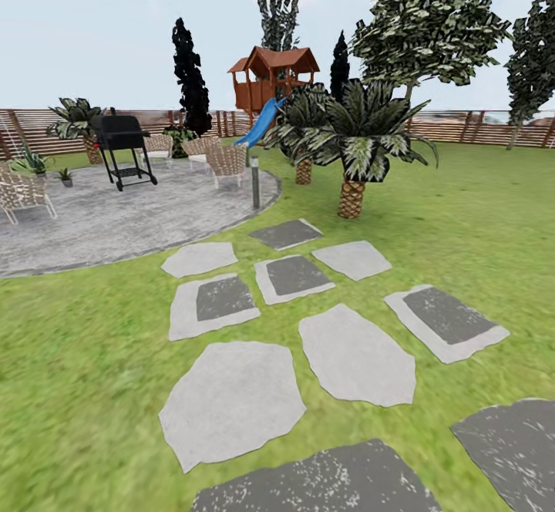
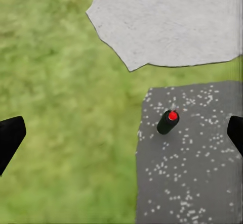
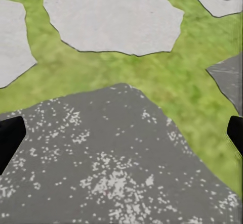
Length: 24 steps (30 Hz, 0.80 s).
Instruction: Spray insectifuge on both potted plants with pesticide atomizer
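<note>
Red-topped, the pesticide atomizer (image 2: 168, 122) stands on a dark speckled stepping stone (image 2: 202, 183) near its grass-side edge, label unreadable, between wide-spread left fingers (image 2: 11, 138); right fingers (image 3: 10, 138) likewise wide.

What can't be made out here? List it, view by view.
- Left wrist view: the small dark bottle with a red top on the dark speckled stepping stone is seen from above, so its body is foreshortened.
- Head view: the small grey-potted plant is too small for leaf detail.
- Both wrist views: black fingers cut off by edges.

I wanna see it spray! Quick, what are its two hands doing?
Left gripper: open, empty, above the atomizer.
Right gripper: open, empty.
</note>
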{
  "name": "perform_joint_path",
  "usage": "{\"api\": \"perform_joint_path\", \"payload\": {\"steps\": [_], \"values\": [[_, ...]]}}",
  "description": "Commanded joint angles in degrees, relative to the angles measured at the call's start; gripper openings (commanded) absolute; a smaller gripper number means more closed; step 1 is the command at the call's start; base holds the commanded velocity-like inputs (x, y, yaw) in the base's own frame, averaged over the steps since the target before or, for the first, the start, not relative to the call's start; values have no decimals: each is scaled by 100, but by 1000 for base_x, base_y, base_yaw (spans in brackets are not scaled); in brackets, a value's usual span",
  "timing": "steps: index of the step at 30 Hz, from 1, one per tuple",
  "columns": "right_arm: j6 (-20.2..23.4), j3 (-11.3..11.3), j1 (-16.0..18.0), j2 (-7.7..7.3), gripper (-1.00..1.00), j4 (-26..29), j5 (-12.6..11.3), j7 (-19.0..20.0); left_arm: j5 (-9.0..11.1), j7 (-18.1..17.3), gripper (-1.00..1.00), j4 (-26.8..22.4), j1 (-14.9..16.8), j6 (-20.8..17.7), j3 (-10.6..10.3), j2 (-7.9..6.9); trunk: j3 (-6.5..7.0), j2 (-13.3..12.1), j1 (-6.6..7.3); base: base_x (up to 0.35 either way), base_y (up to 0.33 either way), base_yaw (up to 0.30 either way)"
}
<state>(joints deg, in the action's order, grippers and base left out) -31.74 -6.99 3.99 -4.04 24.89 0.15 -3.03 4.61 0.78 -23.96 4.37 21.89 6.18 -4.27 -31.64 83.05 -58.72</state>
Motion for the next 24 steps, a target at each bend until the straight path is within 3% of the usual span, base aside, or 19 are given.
{"api": "perform_joint_path", "payload": {"steps": [1, 7, 24], "values": [[-16, 3, 5, 0, 100, -8, 3, -13, 48, 1, 100, -1, 3, 17, -10, -2, -5, 2, -1, 73, -226, 2], [-8, 9, 6, 0, 100, -4, 11, -13, 48, 1, 100, 1, 3, 17, -6, -3, -5, 2, -1, 20, -175, 0], [-14, 1, 6, 9, 100, 14, 3, -7, 43, -7, 100, -55, 3, 17, -14, -2, -5, 2, -1, 0, -7, 0]]}}
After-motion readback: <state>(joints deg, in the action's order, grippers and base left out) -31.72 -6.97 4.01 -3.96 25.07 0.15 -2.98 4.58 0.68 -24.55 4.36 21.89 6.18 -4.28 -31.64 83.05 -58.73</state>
